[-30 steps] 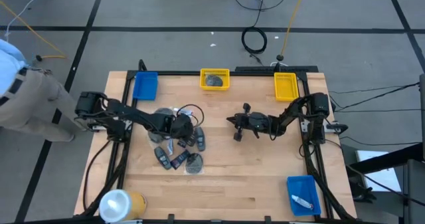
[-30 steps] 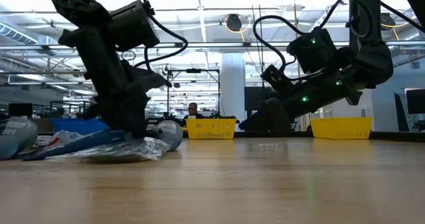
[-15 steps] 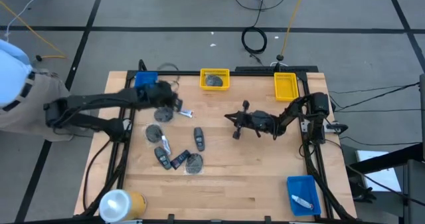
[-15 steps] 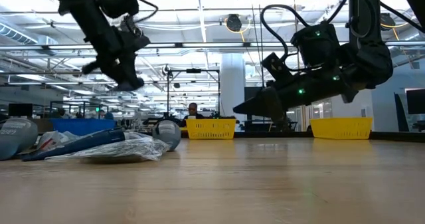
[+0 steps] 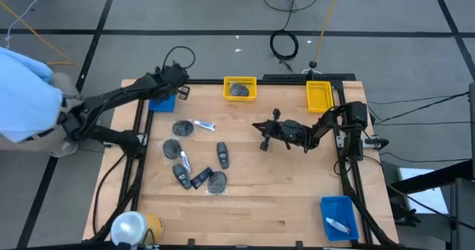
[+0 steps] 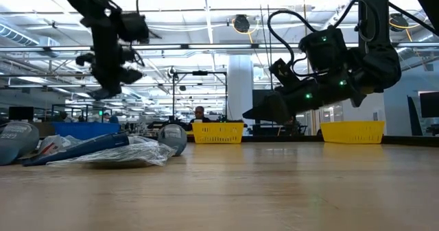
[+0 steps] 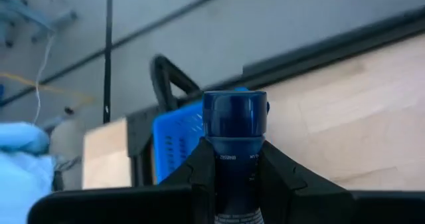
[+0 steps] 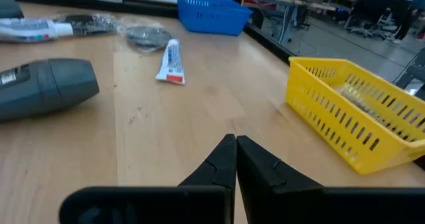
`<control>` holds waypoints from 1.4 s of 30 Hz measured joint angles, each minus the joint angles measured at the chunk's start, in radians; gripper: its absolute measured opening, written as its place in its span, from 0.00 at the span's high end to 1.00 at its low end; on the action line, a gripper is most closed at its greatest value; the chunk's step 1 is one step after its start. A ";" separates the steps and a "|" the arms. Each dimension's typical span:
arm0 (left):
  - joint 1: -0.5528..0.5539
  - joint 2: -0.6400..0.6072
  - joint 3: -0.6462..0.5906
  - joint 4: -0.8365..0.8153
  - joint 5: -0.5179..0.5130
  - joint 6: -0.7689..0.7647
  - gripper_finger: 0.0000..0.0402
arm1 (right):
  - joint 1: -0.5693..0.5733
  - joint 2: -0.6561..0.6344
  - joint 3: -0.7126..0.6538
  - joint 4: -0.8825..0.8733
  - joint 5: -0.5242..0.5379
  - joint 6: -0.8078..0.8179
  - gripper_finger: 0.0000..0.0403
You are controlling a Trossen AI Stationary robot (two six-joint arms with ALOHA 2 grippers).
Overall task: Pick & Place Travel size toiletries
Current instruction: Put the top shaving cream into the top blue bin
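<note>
My left gripper (image 5: 180, 92) is shut on a small dark blue bottle (image 7: 234, 121) with a round cap. It is raised above the far left corner, at the blue bin (image 5: 162, 98). My right gripper (image 5: 261, 136) is shut and empty, low over the table right of the middle. The other toiletries lie on the table left of the middle: two white tubes (image 5: 204, 125), grey discs (image 5: 182, 128), and black oblong pieces (image 5: 222, 155). My left gripper pinches the bottle's body just below the cap (image 7: 234, 163) between its two fingers (image 7: 203, 164). The bottle lies along the fingers, with its cap end sticking out past the fingertips. It is lifted clear of the table, with the blue bin (image 7: 174, 136) beyond it.
A yellow bin (image 5: 240, 88) holding a grey disc stands at the far middle, and another yellow bin (image 5: 319, 96) at the far right. A blue bin (image 5: 339, 219) with a white tube is at the near right. A yellow tub with a white lid stands near left. A person (image 5: 22, 94) stands at the left.
My left gripper has risen from the pile of toiletries with the dark blue bottle and swung toward the table's far left corner, to the blue bin. The bottle is lifted clear. The pile, once hidden under the arm, now shows.
</note>
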 joint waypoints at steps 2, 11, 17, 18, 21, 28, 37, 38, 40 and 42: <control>0.012 0.034 0.000 -0.007 -0.002 -0.014 0.84 | 0.002 0.000 0.000 -0.019 0.000 0.014 0.99; 0.006 0.062 0.011 0.001 -0.063 -0.011 0.84 | 0.003 0.000 0.000 -0.052 0.000 0.028 0.99; -0.024 0.036 0.011 0.027 -0.051 0.059 0.83 | 0.003 0.000 0.000 -0.047 0.000 0.028 0.99; -0.035 0.032 0.011 0.050 -0.062 0.064 0.83 | 0.003 0.000 0.000 -0.042 0.000 0.028 0.99; -0.052 0.030 0.011 0.145 -0.029 0.071 0.83 | 0.003 -0.001 0.000 -0.024 0.000 0.029 0.99; -0.018 0.035 0.058 0.051 0.070 -0.024 0.83 | 0.003 -0.001 0.000 -0.021 0.000 0.027 0.99; 0.118 0.097 0.275 -0.284 0.207 -0.018 0.83 | 0.003 -0.001 0.000 -0.012 -0.001 0.041 0.99; 0.123 0.106 0.301 -0.336 0.234 -0.021 0.83 | 0.003 -0.001 0.000 -0.012 -0.001 0.042 0.99; 0.124 0.117 0.349 -0.436 0.268 -0.018 0.83 | 0.003 -0.001 0.000 -0.012 -0.001 0.042 0.99; 0.113 0.124 0.388 -0.524 0.279 -0.017 0.83 | 0.003 -0.001 0.000 -0.011 -0.001 0.041 0.99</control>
